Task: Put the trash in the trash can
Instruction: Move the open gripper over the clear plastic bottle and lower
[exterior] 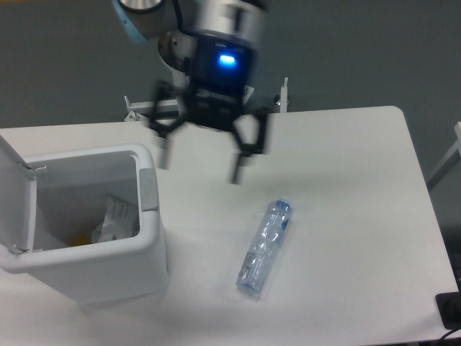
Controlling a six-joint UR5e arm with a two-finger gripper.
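Observation:
The trash can is a large white boxy bin at the left of the table, with its hinged lid open at the far left and a grey latch tab on its right rim. A crumpled white translucent wrapper lies inside it. The crushed clear bluish bottle lies on the table to the right of the bin, pointing toward the front. My gripper hangs above the table between the bin and the bottle. Its fingers are spread wide, open and empty. It looks motion-blurred.
A white table bears everything. A metal bracket is at the table's back edge behind the arm. A black object is at the front right corner. Something yellow lies in the bin.

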